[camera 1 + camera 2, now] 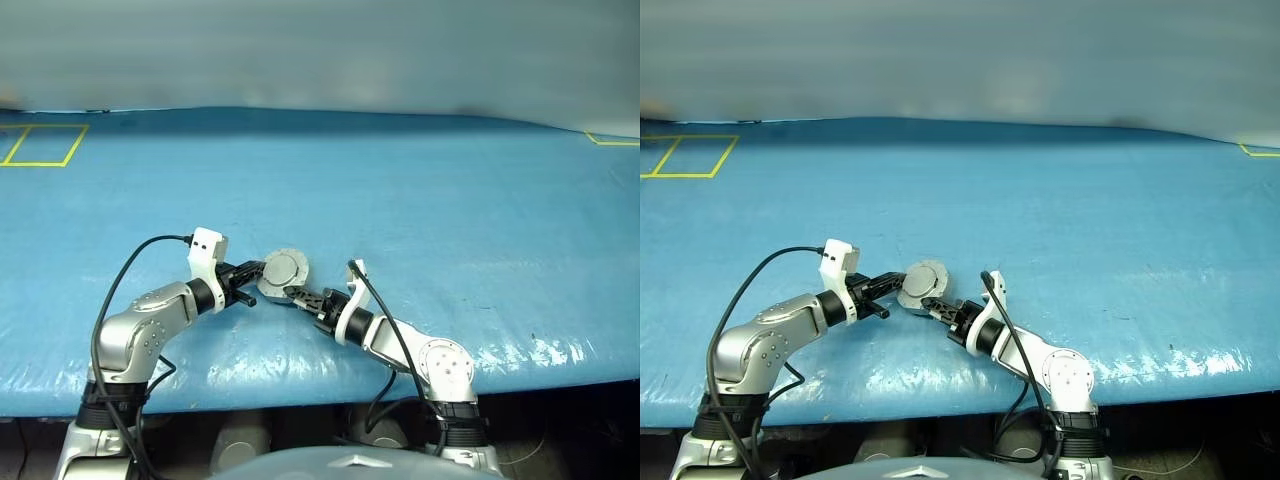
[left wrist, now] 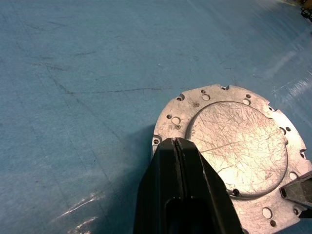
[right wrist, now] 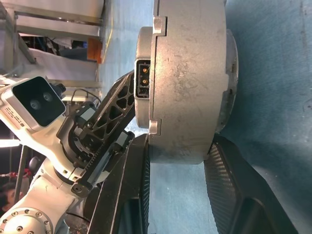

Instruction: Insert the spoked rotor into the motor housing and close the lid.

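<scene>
**Two Grippers Meet on Closed Motor Housing**

My right gripper (image 3: 178,161) has its two fingers clamped across the thickness of the motor housing (image 1: 283,272), one pad on each flat face. My left gripper (image 2: 176,146) has its fingers pressed together, their tips at the rim of the plain grey lid (image 2: 238,148), which lies shut on top. I can read no brand, label or writing on the scratched metal. The housing sits near the front edge of the blue table (image 1: 400,180), with wide open surface beyond it and to both sides.
</scene>
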`<move>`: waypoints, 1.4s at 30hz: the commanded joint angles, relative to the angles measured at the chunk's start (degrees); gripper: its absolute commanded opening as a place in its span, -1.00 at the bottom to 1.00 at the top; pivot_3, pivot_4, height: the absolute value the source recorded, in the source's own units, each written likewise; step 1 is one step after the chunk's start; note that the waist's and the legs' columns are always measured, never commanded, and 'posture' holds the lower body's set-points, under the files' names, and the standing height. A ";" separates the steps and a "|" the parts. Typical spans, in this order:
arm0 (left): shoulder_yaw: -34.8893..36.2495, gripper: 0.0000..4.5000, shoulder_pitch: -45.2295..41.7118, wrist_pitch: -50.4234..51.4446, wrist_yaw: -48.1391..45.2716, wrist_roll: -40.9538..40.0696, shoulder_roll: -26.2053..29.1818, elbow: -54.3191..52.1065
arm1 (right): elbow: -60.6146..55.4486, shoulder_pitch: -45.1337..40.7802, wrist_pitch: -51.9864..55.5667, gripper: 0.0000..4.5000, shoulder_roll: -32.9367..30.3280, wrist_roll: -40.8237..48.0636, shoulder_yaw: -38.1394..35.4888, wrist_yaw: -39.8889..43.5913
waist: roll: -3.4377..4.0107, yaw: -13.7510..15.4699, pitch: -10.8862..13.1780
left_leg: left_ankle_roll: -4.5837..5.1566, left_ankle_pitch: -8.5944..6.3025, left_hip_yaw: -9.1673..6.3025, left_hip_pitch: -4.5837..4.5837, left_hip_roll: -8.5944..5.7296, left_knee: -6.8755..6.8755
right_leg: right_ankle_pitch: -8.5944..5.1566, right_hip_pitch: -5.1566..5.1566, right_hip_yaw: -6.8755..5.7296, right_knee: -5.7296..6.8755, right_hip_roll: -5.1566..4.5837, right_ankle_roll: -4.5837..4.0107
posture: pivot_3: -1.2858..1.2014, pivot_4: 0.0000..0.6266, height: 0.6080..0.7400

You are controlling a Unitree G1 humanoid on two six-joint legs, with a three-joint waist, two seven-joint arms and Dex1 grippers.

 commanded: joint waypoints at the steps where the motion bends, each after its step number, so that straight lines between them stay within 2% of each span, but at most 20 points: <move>1: -2.15 -1.00 1.00 1.18 -0.31 0.82 -0.26 0.46 | -1.53 -0.37 -3.72 -0.46 5.87 2.04 -0.43 0.71 | 0.00 0.06 0.00 | 0.00 0.00 0.00 0.00 0.00 0.00 | 0.00 0.00 0.00 0.00 0.00 0.00 | 0.03 -0.52 1.00; 8: 2.04 -1.00 1.68 0.14 0.67 -1.44 -2.25 -1.35 | -2.90 -0.43 -3.93 -0.46 4.25 3.42 0.03 2.23 | -0.01 0.05 0.02 | 0.00 0.00 0.00 -0.11 -0.02 0.00 | 0.01 -0.09 0.00 -0.01 -0.02 0.00 | 0.03 -0.52 1.00; 17: 13.95 -1.00 4.69 -1.66 8.47 -7.88 -8.29 -8.86 | -4.09 -1.42 -5.93 -0.46 4.14 5.68 -0.80 1.84 | -0.04 -0.01 0.08 | 0.00 -0.01 -0.03 -0.47 -0.01 -0.02 | 0.15 -0.43 -0.03 0.00 0.00 0.23 | 0.03 -0.52 1.00; 23: 21.96 -1.00 10.32 -2.20 15.17 -22.60 -18.48 -13.36 | -5.20 -5.78 -8.79 -0.46 3.49 8.59 -2.73 -0.01 | -0.04 0.04 0.08 | 0.02 -0.01 -0.02 -1.02 -0.02 0.12 | 0.29 -0.89 -0.01 0.02 0.00 0.45 | 0.03 -0.52 1.00; 28: 20.89 -1.00 16.00 -3.29 17.94 -33.00 -26.47 -14.09 | -5.37 -10.19 -10.09 -0.46 2.73 10.28 -3.00 -0.36 | -0.05 0.00 0.09 | 0.06 -0.04 -0.06 -1.06 -0.02 0.33 | 0.33 -0.82 -0.01 0.03 0.07 0.51 | 0.03 -0.52 1.00; 33: 19.72 -0.29 18.44 -5.66 21.03 -41.49 -31.25 -12.62 | -5.54 -11.89 -9.88 -0.46 2.43 11.60 -1.66 -0.34 | -0.07 -0.03 0.09 | 0.06 -0.04 -0.13 -1.07 0.00 0.51 | 0.35 -0.76 -0.01 0.08 0.17 0.53 | 0.03 -0.52 1.00; 41: 14.97 0.89 21.46 -8.45 20.42 -48.45 -31.47 -9.28 | -4.59 -12.45 -7.52 -0.46 1.75 11.83 1.22 0.45 | -0.06 -0.04 0.09 | 0.09 -0.05 -0.09 -1.08 -0.03 0.61 | 0.38 -0.73 0.04 0.07 0.16 0.53 | 0.03 -0.52 1.00; 42: 14.51 0.98 21.59 -8.78 20.43 -48.83 -31.29 -8.99 | -4.67 -12.44 -7.27 -0.46 1.76 12.06 1.40 0.50 | -0.06 -0.04 0.09 | 0.09 -0.05 -0.09 -1.08 -0.03 0.61 | 0.37 -0.73 0.04 0.07 0.17 0.52 | 0.03 -0.52 1.00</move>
